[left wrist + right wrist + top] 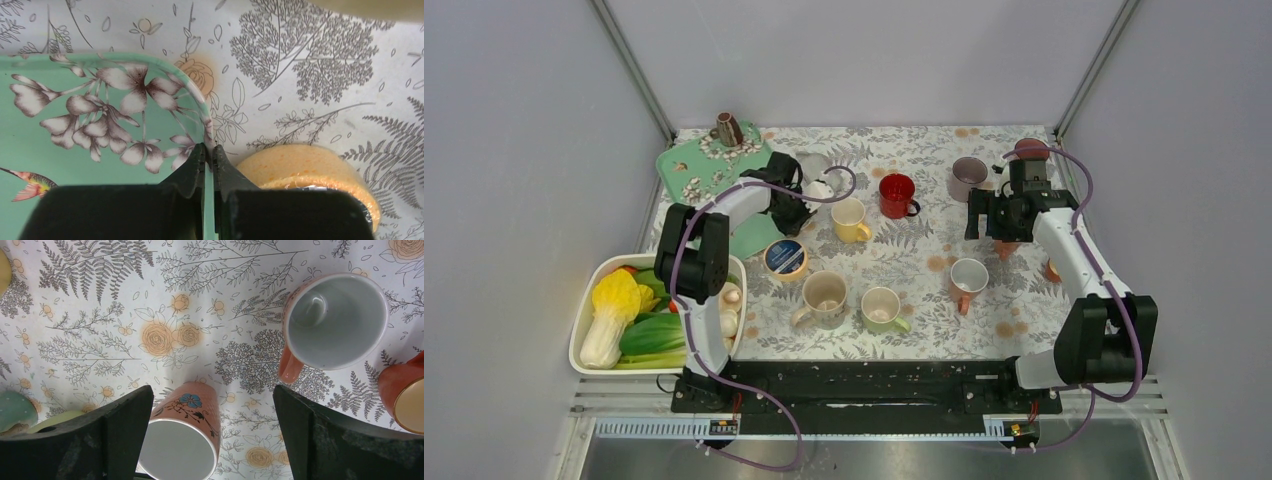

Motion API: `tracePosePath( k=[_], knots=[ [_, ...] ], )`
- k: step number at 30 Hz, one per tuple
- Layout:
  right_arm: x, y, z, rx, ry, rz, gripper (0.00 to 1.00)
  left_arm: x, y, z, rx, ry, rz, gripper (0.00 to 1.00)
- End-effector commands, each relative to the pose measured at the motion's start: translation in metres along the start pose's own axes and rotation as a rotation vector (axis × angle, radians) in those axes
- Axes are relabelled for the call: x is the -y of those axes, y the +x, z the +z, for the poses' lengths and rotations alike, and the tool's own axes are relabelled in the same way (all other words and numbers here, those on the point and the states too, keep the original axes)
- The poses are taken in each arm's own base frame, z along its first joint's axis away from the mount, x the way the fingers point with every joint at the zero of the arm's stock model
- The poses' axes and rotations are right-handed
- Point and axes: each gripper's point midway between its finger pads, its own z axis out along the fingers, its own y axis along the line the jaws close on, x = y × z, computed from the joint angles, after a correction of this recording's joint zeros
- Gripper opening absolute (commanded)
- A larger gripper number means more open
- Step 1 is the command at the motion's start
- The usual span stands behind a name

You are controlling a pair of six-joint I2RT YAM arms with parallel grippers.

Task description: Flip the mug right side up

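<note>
The pink mug stands upright on the surface, between the fingers of the right tool, which are spread wide. The left tool is pressed together over the tray rim. The bin holds greens.

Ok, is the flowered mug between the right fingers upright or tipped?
Upright: the flowered mug has its mouth facing up.
</note>
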Motion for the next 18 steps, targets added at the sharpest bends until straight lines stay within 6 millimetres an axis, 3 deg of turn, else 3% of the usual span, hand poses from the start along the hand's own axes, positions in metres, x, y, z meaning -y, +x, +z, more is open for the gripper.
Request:
tracePosePath(
  k=[1, 4, 7, 10, 13, 15, 18],
  knots=[
    [-0.008, -0.007, -0.011, 0.048, -0.026, -0.032, 0.99, 0.095, 0.037, -0.042, -0.16, 0.344, -0.029, 0.0],
    [-0.009, -0.007, -0.011, 0.047, -0.03, -0.036, 0.99, 0.079, 0.038, -0.049, -0.173, 0.28, -0.017, 0.02],
    [-0.01, -0.006, -0.01, 0.042, -0.032, -0.035, 1.0, 0.072, 0.03, -0.057, -0.152, 0.288, -0.042, 0.26],
    [-0.01, -0.006, -0.01, 0.044, -0.03, -0.038, 0.99, 0.065, 0.018, -0.065, -0.128, 0.272, -0.076, 0.43],
    [-0.01, -0.007, -0.011, 0.045, -0.032, -0.041, 0.99, 0.047, -0.005, -0.077, -0.061, 0.222, -0.122, 0.5],
    [-0.011, -0.007, -0.011, 0.045, -0.034, -0.042, 1.0, 0.025, -0.026, -0.087, 0.007, 0.169, -0.197, 0.51],
    [-0.012, -0.006, -0.01, 0.043, -0.036, -0.043, 0.99, -0.03, -0.057, -0.091, 0.142, 0.034, -0.411, 0.54]
  ],
)
